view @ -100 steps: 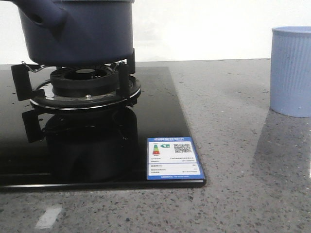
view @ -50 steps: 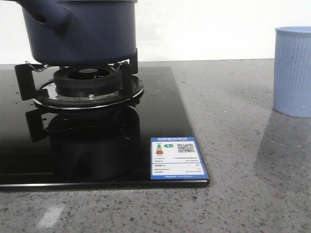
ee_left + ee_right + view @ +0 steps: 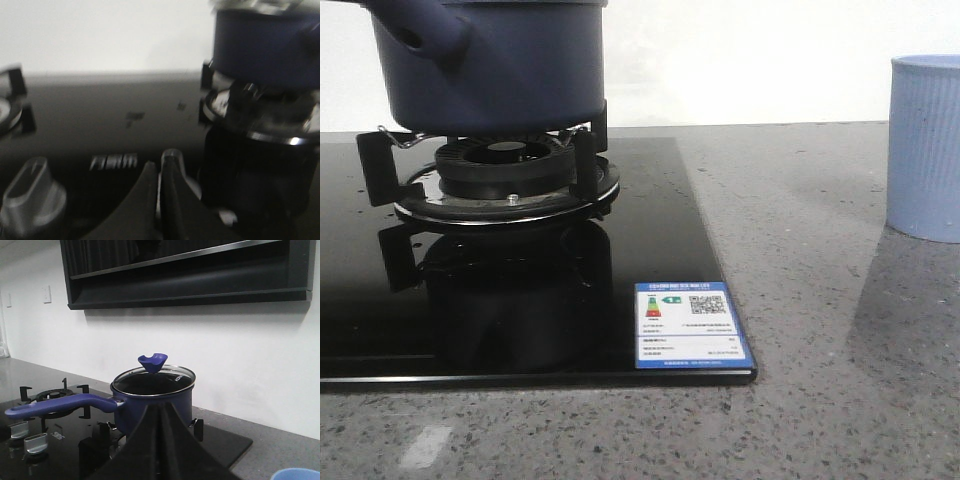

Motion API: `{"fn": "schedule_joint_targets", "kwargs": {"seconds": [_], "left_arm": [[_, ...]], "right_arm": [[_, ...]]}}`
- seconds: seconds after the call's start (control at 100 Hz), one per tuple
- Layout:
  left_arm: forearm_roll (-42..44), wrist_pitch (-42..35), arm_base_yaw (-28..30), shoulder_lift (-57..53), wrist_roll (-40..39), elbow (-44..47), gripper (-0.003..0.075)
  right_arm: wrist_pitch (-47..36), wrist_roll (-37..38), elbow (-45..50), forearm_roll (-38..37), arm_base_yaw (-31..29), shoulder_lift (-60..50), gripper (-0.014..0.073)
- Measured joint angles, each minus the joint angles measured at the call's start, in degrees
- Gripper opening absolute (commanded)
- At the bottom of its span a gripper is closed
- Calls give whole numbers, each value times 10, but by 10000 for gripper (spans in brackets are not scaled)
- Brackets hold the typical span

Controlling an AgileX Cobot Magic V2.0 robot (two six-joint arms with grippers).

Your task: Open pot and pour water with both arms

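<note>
The dark navy-blue pot stands on the hob's burner grate at the upper left of the front view, its handle pointing to the left. In the right wrist view the pot wears a glass lid with a blue knob, and its long handle sticks out sideways. My right gripper is shut and empty, short of the pot. In the blurred left wrist view, my left gripper is shut and empty beside the pot. Neither gripper shows in the front view.
A pale blue ribbed cup stands on the grey counter at the right; its rim shows in the right wrist view. The black glass hob carries a label sticker. Control knobs sit near the left gripper. A dark shelf hangs above.
In the front view the whole scene has slid a little to the right. The pot, burner and cup keep their places relative to one another.
</note>
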Motion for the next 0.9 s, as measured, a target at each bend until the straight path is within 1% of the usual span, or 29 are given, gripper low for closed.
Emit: {"fn": "schedule_joint_targets", "kwargs": {"seconds": [0.18, 0.9], "left_arm": [[0, 79, 11, 0, -8, 0, -20], [-3, 82, 11, 0, -12, 0, -20]], "right_arm": [[0, 0, 0, 0, 0, 0, -69], [-1, 0, 0, 0, 0, 0, -69]]}}
